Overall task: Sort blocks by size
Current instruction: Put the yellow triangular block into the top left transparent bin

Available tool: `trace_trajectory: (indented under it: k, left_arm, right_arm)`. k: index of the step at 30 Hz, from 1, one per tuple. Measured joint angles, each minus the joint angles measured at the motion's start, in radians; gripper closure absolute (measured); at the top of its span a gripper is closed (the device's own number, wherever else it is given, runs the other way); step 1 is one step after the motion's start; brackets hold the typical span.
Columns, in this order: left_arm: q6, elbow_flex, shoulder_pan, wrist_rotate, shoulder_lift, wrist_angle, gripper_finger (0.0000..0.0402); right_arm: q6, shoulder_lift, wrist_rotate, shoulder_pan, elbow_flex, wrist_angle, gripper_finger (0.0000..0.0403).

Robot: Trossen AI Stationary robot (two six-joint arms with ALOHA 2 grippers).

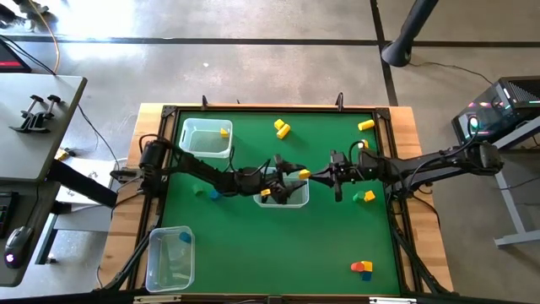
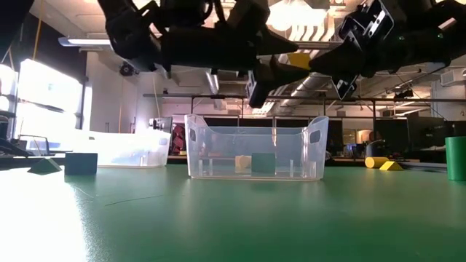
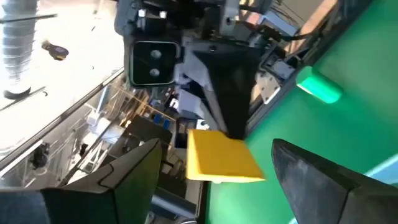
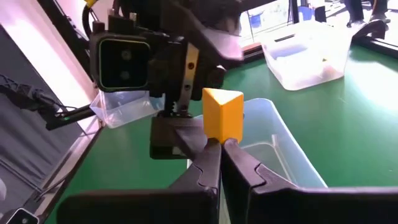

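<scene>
A yellow wedge-shaped block (image 4: 222,112) hangs in the air over the far edge of the middle clear bin (image 1: 291,198), with my right gripper (image 4: 221,148) shut on it. My left gripper (image 3: 217,149) faces it from the table's left, open. Its two fingers stand on either side of the yellow block (image 3: 221,158) without touching it. In the high view the two grippers, left (image 1: 285,166) and right (image 1: 312,174), meet at the table's middle. The middle bin holds a small yellow block and a dark green one. My right gripper pinches the yellow block by its end nearest the fingers (image 4: 219,137), between the very tips of its two fingers. The fingers reach in about level from the table's right. The block sticks out beyond the fingertips, lifted clear above the bin.
A clear bin at the far left (image 1: 207,138) holds a yellow block; another at the near left (image 1: 170,257) holds a blue one. Loose blocks lie far (image 1: 282,128), far right (image 1: 365,125), right (image 1: 364,196), near right (image 1: 363,268) and left of the middle bin (image 1: 207,192).
</scene>
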Motion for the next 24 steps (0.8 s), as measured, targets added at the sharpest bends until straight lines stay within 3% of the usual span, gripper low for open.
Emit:
trace_trajectory:
  k: [11,24]
  left_arm:
    - [-0.002,0.022,0.0,-0.017,0.012,-0.024,0.0119]
    - [-0.047,0.022,0.0,0.004,0.011,-0.036,0.0242]
  right_arm:
    - [-0.001,0.0,-0.015,0.0,0.0,0.003,0.0403]
    - [-0.001,0.0,-0.028,0.0,0.0,0.002,0.0403]
